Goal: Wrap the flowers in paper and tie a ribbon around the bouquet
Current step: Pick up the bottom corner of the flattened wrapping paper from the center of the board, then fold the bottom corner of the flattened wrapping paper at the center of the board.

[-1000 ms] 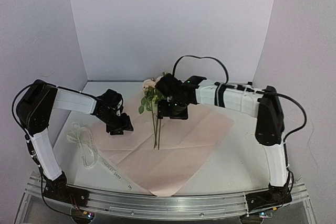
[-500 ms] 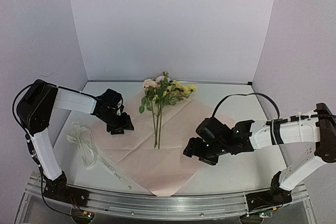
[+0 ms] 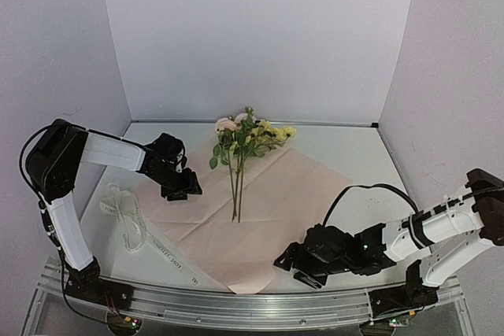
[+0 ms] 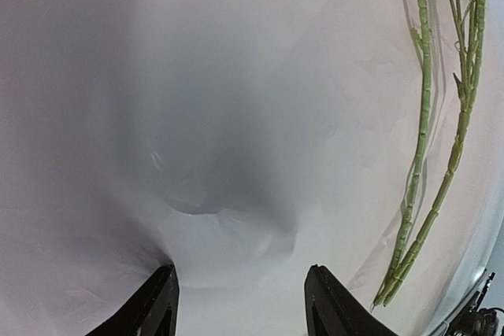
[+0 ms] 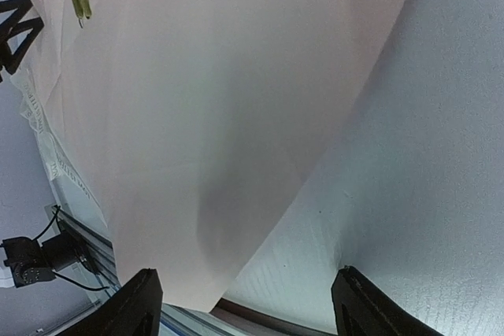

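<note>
The flowers (image 3: 240,141) lie on the pink paper (image 3: 272,206), blooms toward the back wall and stems (image 3: 235,198) pointing at me. My left gripper (image 3: 183,188) is open at the paper's left part, fingertips down on the sheet (image 4: 236,116), which puckers between them; the stems (image 4: 421,155) lie to its right. My right gripper (image 3: 293,261) hangs open and low over the paper's near right edge (image 5: 236,155), with the edge running between its fingers (image 5: 138,304) and nothing held. The white ribbon (image 3: 126,214) lies loose at the left, partly under the paper's near corner.
The ribbon (image 5: 47,155) with its lettering trails along the paper's near left edge. The metal rail (image 3: 236,304) marks the table's front edge, just beyond the right gripper. White walls stand at the back and both sides. Bare table (image 3: 370,186) shows right of the paper.
The right arm has swung away from the flowers at the back down to the paper's near right edge, its jaws a little wider. The flowers stay lying on the paper. The left arm has not moved.
</note>
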{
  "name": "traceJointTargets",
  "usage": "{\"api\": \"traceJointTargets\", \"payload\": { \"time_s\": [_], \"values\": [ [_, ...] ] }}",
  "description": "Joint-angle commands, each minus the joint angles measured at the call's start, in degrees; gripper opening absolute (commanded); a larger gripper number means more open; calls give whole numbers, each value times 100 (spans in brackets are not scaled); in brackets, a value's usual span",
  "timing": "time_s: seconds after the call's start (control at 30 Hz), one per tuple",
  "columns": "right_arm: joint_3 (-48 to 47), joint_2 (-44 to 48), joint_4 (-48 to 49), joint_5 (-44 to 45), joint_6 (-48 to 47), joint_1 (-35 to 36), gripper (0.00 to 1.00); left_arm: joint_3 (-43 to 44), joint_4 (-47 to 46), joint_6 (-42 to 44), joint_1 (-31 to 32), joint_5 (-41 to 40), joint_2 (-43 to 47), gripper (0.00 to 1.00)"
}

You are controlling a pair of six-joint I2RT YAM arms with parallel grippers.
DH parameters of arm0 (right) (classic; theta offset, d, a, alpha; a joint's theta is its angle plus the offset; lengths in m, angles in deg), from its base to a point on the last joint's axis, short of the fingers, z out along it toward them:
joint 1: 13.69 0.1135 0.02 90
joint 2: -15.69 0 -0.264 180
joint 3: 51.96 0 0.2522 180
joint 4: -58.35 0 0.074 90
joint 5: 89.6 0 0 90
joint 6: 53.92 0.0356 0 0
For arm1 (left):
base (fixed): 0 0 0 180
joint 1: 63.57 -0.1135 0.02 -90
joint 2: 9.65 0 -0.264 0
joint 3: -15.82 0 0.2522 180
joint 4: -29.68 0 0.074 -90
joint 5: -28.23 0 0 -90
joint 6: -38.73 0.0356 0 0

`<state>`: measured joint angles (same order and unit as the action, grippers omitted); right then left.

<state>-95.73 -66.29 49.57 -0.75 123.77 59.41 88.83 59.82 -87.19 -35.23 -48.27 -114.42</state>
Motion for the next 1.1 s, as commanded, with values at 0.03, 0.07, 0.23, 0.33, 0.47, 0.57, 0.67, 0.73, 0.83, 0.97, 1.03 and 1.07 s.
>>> {"api": "traceJointTargets", "payload": {
  "time_s": [0.03, 0.07, 0.23, 0.33, 0.47, 0.57, 0.67, 0.73, 0.83, 0.97, 1.03, 1.07],
  "values": [
    [58, -457, 1332, -6, 642, 239, 74, -25, 5, 78, -21, -233, -135, 57],
    [116, -563, 1617, -29, 743, 240, 72, -27, 5, 80, -21, -242, -124, 57],
    [305, -1011, 2816, -22, 1092, 240, 46, -102, -8, 71, -21, -278, -38, 57],
    [151, -1101, 2996, -37, 1109, 240, 33, -98, 14, 81, -21, -272, 21, 57],
    [-81, -1047, 2983, -22, 1086, 240, 17, -26, 93, 123, -21, -298, 114, 57],
    [-203, -1009, 2983, 4, 1093, 237, 4, 60, 140, 157, -21, -288, 196, 58],
    [-365, -1004, 2990, -47, 1082, 156, 0, 193, 246, 187, -21, -238, 330, 58],
    [-501, -992, 2984, -92, 1015, 69, 0, 330, 344, 213, -21, -221, 457, 59],
    [-705, -1056, 2975, -240, 903, -223, 0, 577, 565, 290, -21, -251, 673, 60],
    [-1078, -1240, 2969, -487, 718, -679, 0, 883, 862, 375, -21, -315, 1009, 62],
    [-1301, -1461, 2971, -667, 643, -952, 0, 970, 964, 391, -21, -342, 1186, 62],
    [-1444, -1588, 2977, -764, 611, -1089, 0, 1000, 1005, 393, -21, -358, 1265, 62]
  ]
}}
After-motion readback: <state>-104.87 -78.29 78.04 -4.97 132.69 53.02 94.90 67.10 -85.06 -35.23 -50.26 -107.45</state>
